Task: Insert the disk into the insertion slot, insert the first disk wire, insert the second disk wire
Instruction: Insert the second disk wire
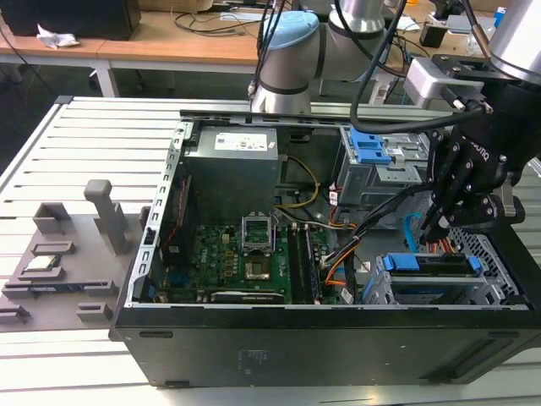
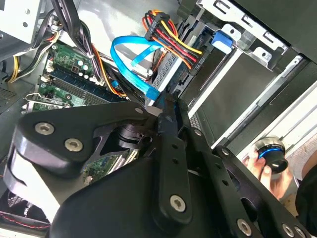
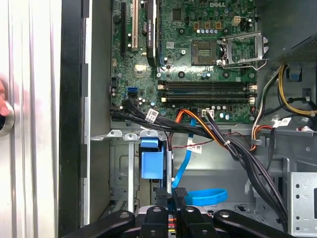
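The disk [image 1: 431,264], edged by its blue carrier, sits inside the perforated grey insertion slot [image 1: 493,254] at the case's front corner on the exterior view's right. The carrier's blue tab [image 3: 150,163] also shows in the first wrist view, and the disk [image 2: 223,40] in the second. My black gripper [image 1: 433,222] hangs just above the disk's rear end. Its fingers [image 2: 166,106] are shut on the end of a flat blue disk wire [image 2: 130,59], which loops [image 3: 205,197] beside the gripper [image 3: 171,194]. A red, yellow and black wire bundle [image 2: 173,42] runs to the disk's back; whether it is plugged in I cannot tell.
The open case holds the motherboard [image 1: 245,254], the power supply [image 1: 232,161] and another grey bay with a blue latch [image 1: 369,148]. Black cable bundles [image 3: 247,158] cross beside the slot. Grey fixtures [image 1: 59,254] stand on the table. A person's hand [image 2: 270,166] holds a round knob outside the case.
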